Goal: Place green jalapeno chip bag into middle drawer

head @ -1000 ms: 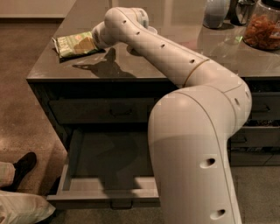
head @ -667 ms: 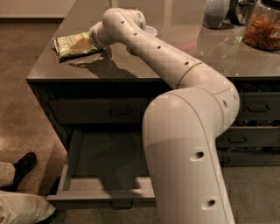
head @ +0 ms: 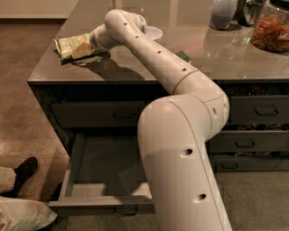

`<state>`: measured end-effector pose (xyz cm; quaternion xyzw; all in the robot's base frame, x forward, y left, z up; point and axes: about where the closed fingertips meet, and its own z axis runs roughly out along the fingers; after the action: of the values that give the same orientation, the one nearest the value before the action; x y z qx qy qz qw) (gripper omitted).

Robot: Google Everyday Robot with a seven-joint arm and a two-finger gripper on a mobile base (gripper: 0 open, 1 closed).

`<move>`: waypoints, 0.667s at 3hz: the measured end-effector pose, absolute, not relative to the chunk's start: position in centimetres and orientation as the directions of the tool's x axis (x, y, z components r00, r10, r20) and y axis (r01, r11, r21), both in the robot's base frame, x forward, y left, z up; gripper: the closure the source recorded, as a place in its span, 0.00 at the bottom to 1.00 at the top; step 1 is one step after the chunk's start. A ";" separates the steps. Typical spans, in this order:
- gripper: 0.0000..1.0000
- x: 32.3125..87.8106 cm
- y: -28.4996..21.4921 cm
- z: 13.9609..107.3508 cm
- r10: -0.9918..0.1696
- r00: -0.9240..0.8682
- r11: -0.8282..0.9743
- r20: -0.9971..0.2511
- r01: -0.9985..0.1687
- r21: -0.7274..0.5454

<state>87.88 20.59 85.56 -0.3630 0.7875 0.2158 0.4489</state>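
The green jalapeno chip bag [head: 68, 46] lies flat near the left front corner of the grey counter [head: 135, 70]. My gripper [head: 91, 44] is at the end of the white arm. It rests at the bag's right end, low over the counter and touching or nearly touching the bag. The arm's wrist hides how it meets the bag. The middle drawer [head: 101, 169] is pulled open below the counter and its grey inside holds nothing. My arm's big lower link covers the drawer's right part.
The top drawer [head: 99, 115] is closed. A white bowl [head: 152, 32], a green sponge [head: 183, 55], a grey jug [head: 223, 12] and a snack jar [head: 271, 27] stand on the counter. Narrower drawers [head: 257, 112] are at right. A person's shoe [head: 25, 173] and leg [head: 20, 214] are at bottom left.
The arm has swung a little to the left and the gripper has come closer onto the bag's right end. The bag and the drawer have not moved.
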 end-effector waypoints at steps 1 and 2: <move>0.41 87.9 21.2 85.0 -0.393 -0.331 0.620 -0.858 -0.784 0.018; 0.64 87.9 21.4 84.7 -0.407 -0.331 0.609 -0.852 -0.793 0.017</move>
<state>87.92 21.38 84.70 -0.3820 0.7849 0.2222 0.4343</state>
